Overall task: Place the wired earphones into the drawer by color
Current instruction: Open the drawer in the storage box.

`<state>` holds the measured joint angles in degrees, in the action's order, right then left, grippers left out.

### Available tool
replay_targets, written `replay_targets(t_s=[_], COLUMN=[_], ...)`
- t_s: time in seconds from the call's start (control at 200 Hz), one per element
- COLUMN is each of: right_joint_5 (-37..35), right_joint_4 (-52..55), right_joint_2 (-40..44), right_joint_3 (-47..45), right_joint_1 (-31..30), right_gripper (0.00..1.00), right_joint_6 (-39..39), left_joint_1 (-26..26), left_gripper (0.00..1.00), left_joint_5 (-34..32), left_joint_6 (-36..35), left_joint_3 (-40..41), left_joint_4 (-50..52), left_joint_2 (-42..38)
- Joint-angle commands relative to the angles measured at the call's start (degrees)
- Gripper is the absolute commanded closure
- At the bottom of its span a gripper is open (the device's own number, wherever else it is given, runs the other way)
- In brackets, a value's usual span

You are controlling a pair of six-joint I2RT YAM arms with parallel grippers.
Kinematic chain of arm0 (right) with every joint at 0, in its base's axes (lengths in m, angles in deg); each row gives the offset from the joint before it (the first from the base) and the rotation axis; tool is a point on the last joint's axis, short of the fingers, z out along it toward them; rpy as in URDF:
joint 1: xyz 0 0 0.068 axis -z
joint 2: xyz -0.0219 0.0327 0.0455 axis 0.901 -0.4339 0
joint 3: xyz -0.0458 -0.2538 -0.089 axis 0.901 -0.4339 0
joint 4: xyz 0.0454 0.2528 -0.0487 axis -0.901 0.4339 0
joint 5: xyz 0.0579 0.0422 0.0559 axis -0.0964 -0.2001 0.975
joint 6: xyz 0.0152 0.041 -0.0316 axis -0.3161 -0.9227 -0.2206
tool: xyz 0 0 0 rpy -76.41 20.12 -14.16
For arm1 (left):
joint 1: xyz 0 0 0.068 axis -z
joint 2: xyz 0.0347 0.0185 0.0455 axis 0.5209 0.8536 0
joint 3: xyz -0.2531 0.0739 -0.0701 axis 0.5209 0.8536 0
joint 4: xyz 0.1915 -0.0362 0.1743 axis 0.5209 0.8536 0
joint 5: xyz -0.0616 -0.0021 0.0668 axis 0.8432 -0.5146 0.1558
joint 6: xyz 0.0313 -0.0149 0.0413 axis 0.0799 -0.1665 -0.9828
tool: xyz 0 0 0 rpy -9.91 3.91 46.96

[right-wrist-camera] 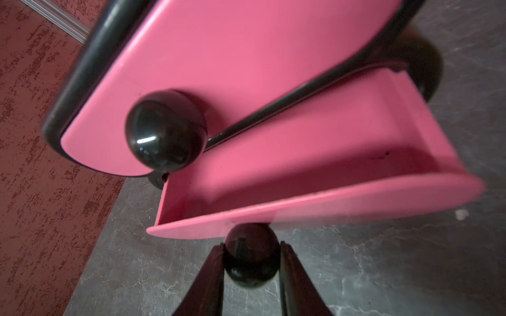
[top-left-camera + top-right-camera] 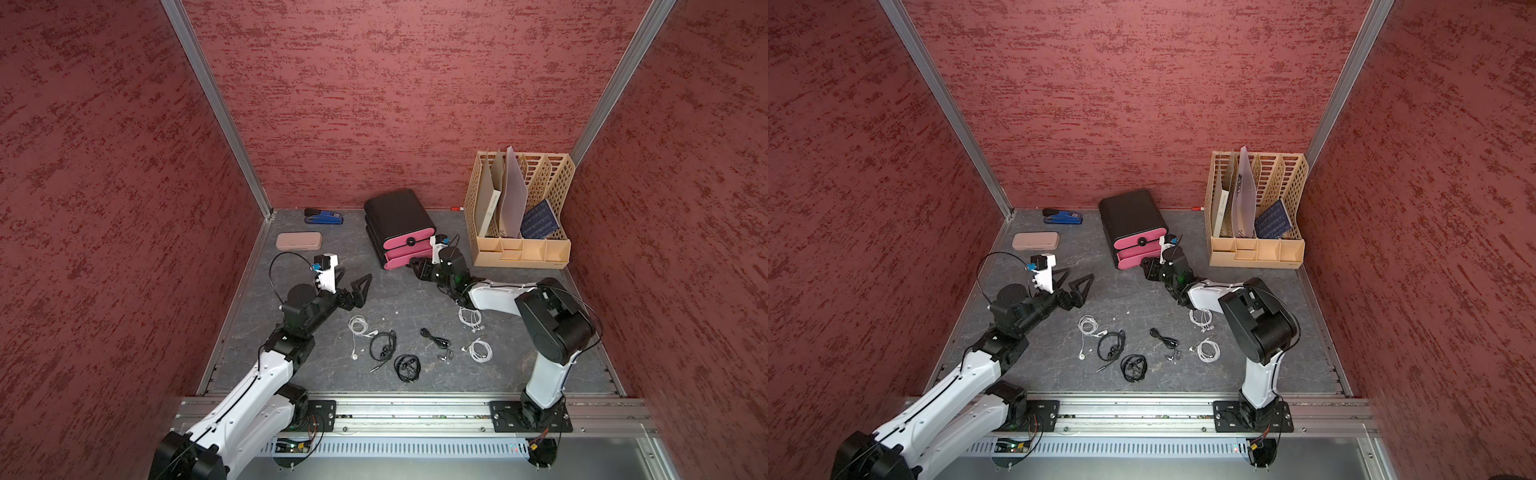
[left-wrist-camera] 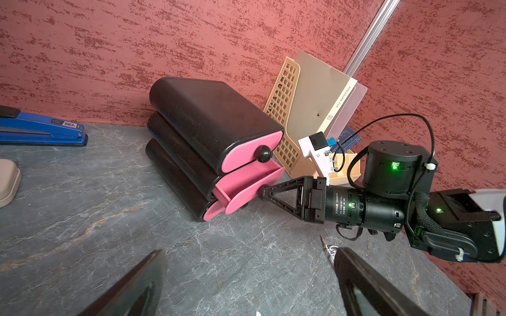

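My right hand [image 1: 252, 251] is pinching the round black knob [image 1: 252, 264] of the middle drawer [image 1: 315, 205], which stands partly out of the black cabinet [image 2: 397, 214]. My left hand [image 2: 357, 273] hangs spread wide to the left of the cabinet, gripping nothing. The earphones [image 2: 407, 368], three white coils and three black, lie loose on the worktop [image 2: 316, 365] in front of the cabinet.

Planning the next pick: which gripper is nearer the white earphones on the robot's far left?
Left. The left gripper hovers open just past the white earphones, toward the back wall; the right gripper is farther off, jaws shut on the middle drawer's knob.
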<state>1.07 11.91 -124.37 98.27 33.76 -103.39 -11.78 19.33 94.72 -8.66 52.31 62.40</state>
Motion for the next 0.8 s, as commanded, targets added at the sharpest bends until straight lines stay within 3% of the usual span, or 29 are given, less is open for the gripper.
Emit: replay_targets(t_s=[0.0, 0.797], right_joint_5=[-1.2, -1.6], right_joint_4=[0.0, 0.8], right_joint_2=[2.3, 11.2], right_joint_3=[-1.9, -12.1], right_joint_1=[-0.4, -2.5], right_gripper=[0.70, 0.70], right_joint_6=[-0.1, -1.7], left_joint_1=[-0.3, -0.3], left_gripper=[0.00, 0.00], left_joint_5=[-0.3, -0.3], left_joint_6=[-1.1, -1.0], left_joint_3=[0.7, 0.8], left_joint_4=[-0.3, -0.2], left_joint_2=[-0.8, -1.3])
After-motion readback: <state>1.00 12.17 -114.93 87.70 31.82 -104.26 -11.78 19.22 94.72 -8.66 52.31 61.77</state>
